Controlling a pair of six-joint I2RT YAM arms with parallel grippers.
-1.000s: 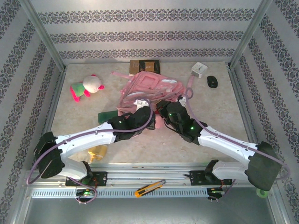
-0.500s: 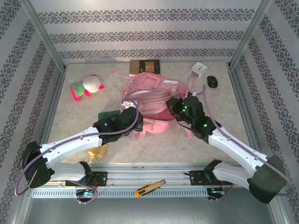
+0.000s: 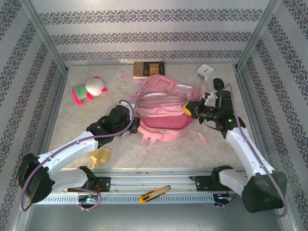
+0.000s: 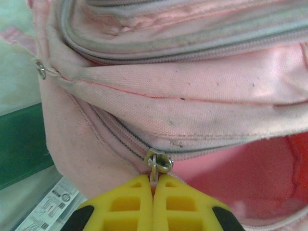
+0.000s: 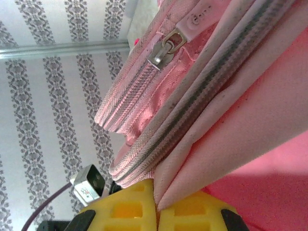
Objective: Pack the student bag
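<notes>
**Location.** The bag (image 3: 161, 89) is lying at the centre of the bench (image 3: 77, 118), its mouth facing six o'clock and gaping, with darker pink lining showing inside.

**Left tool.** The left tool (image 4: 153, 186) is working at the bag's eight o'clock corner. Its yellow fingers are pressed together and pinching the metal zip pull (image 4: 159, 162) of the lower zip line.

**Right tool.** The right tool (image 5: 155, 193) is working at the bag's three o'clock side. Its fingers are clamped tight on a fold of pink fabric at the rim of the opening, just below a zip line.

**Surroundings.** A plush toy (image 3: 89, 88) is lying at ten o'clock of the bag, well apart from it. A white box (image 3: 204, 72) and a black mouse (image 3: 218, 83) are sitting near its two o'clock corner. A green flat item (image 4: 19, 144) is lying just beside the left tool's corner of the bag.

**Step in hand (judgement).** The arms appear to be opening the main compartment, one drawing the zip and the other bracing the rim. Packing proper is not yet showing, and no loose item is visible inside.

**Next move (judgement).** The mouth needs holding wide by one tool while the other is letting go and fetching a nearby item. The soft fabric is likely to sag shut once tension is dropped.
</notes>
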